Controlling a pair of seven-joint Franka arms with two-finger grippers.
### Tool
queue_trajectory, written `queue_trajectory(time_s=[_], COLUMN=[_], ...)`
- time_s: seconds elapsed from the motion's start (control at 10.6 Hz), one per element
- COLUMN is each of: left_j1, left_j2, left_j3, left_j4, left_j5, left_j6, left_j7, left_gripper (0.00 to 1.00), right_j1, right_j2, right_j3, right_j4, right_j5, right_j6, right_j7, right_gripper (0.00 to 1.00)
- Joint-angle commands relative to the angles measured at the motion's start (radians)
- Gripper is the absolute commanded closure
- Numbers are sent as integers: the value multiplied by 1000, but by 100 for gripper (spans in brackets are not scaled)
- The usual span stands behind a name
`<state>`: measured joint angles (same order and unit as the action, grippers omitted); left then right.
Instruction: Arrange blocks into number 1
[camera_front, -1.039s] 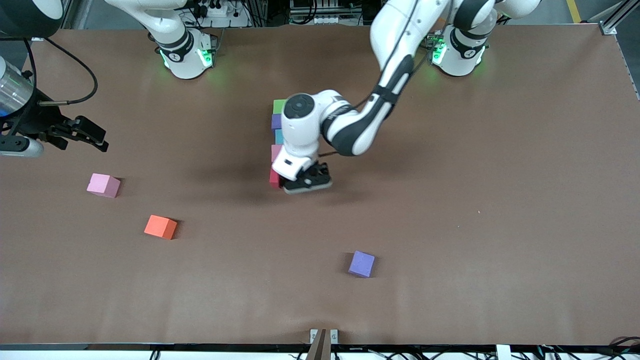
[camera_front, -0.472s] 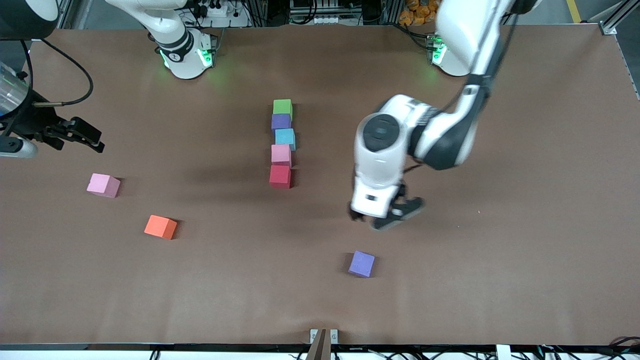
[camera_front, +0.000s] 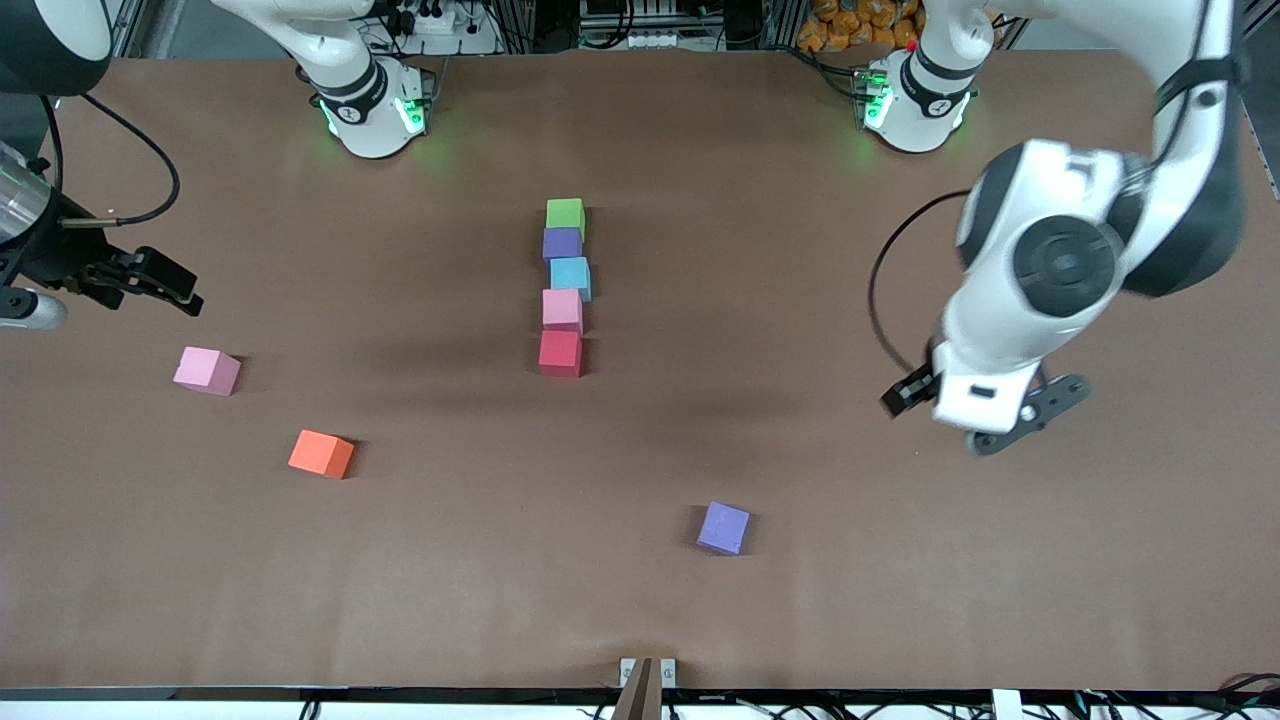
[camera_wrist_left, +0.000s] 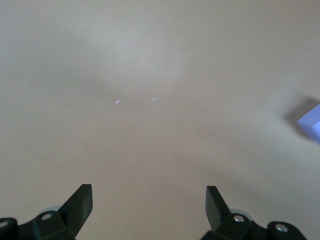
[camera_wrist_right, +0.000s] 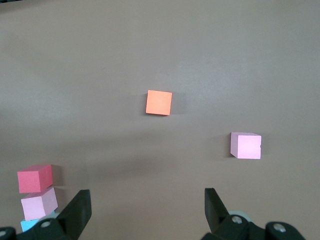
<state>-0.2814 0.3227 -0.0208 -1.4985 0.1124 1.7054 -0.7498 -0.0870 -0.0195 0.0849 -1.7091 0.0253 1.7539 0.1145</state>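
My blocks (camera_front: 561, 352) look like matte foam, soft-edged and unshiny. The table (camera_front: 900, 560) wears a smooth, dull brown sheet. My arms' (camera_front: 1040, 300) shells are glossy white plastic.

Five blocks (camera_front: 562, 287) sit in a row in the middle of the tabletop (camera_front: 1000, 560), each touching the next, running from the robots' edge toward the camera's edge. Two loose blocks (camera_front: 262, 412) lie near the right arm's end. One block (camera_front: 723, 528) lies alone near the camera's edge.
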Motion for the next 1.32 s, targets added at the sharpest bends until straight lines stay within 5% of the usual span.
queue_trajectory(time_s=[0.0,0.28,0.57,1.23], left_j1=[77,229,235,232], left_j2=[-196,-270,-353,-329], left_j3=[-14,-86,-88,-123], left_j4=[-192,-145,-111,34], left_j5=[-31,-71,-68,-83], left_j6=[16,11,-59,-243], left_j7=[215,366,469,642], left_gripper=[0,0,0,0], right_j1=[-25,-27,-17,-14], right_j2=[6,10,15,24], right_j3=[10,12,12,18], right_j4=[23,23,23,23], right_j5=[7,4,4,2], right_j6=[-7,-5,-4,15], right_j7=[-4,1,1,4], right_gripper=[0,0,0,0])
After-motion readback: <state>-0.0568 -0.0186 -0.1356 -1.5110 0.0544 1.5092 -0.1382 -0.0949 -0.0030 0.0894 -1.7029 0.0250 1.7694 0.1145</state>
